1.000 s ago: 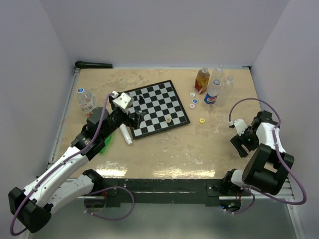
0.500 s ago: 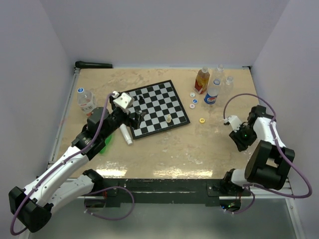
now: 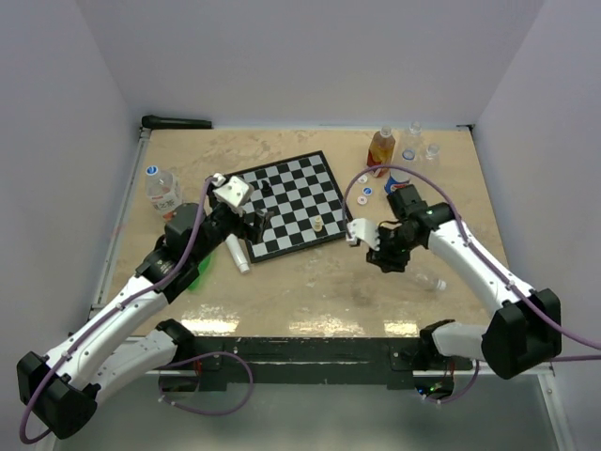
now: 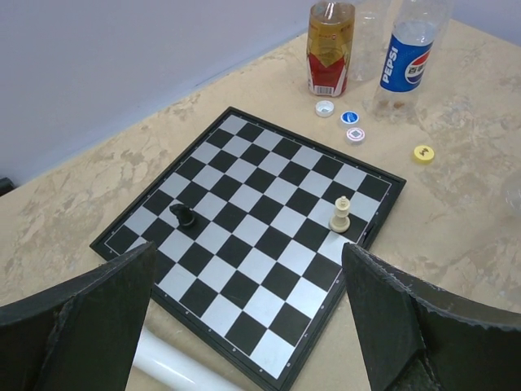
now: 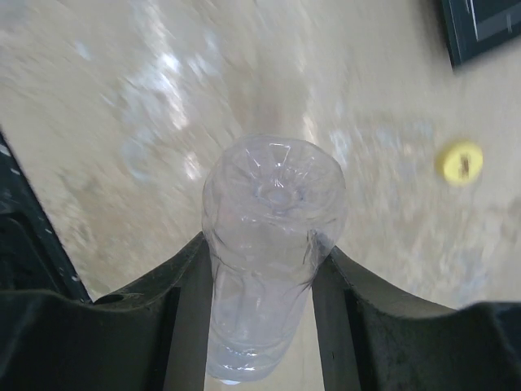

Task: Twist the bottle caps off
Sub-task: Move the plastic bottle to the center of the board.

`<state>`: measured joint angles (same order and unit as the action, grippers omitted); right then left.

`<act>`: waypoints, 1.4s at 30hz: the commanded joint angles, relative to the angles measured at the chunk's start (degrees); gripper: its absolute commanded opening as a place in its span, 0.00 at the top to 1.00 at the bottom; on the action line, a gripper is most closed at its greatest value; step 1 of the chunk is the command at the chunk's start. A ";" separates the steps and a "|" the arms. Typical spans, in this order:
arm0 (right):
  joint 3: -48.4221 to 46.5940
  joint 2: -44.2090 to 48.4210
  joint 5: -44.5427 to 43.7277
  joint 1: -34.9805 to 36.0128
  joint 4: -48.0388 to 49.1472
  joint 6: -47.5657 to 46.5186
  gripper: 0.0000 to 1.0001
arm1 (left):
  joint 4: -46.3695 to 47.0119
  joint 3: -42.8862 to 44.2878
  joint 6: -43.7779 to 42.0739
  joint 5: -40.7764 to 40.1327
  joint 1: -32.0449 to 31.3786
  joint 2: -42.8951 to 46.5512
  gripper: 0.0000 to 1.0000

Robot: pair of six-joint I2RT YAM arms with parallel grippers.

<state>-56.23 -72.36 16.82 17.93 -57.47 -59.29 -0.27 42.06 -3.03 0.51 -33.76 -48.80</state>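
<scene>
Right fingers [image 5: 163, 297] are clamped on a clear bottle [image 5: 273, 212], its base facing the camera, over the tabletop [image 5: 122, 90]; a yellow cap [image 5: 458, 160] lies on the tabletop nearby; left fingers [image 4: 89, 318] stand wide apart above the chessboard [image 4: 252, 244]; three caps [image 4: 350, 117] lie near the Pepsi bottle [image 4: 404, 57].

Left pincer [image 4: 248, 318] gapes wide; right pincer [image 5: 260, 277] is clamped, right arm [image 3: 470, 258] stretched inward.
</scene>
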 commanded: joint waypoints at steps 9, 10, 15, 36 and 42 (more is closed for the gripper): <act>-9.07 -11.39 6.03 28.02 4.65 9.45 0.64 | 0.45 -2.42 1.17 -9.12 0.18 2.38 0.00; -9.86 -12.71 5.86 29.25 5.09 9.80 0.63 | -2.16 -2.51 2.49 -9.39 0.27 3.17 0.00; -13.81 -19.04 4.98 33.91 6.67 10.86 0.57 | -7.10 -2.60 9.35 -9.13 0.27 9.24 0.00; -14.35 -13.18 10.67 28.05 6.42 10.78 0.20 | -16.95 -1.19 18.32 8.08 0.27 7.49 0.00; -10.84 -2.72 22.01 16.90 4.74 5.68 0.20 | -14.41 0.29 14.90 22.76 -0.43 0.57 0.02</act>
<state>-69.49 -81.73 28.62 40.58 -50.54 -49.69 -16.69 39.11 14.11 10.90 -33.71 -43.77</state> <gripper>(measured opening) 0.798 0.990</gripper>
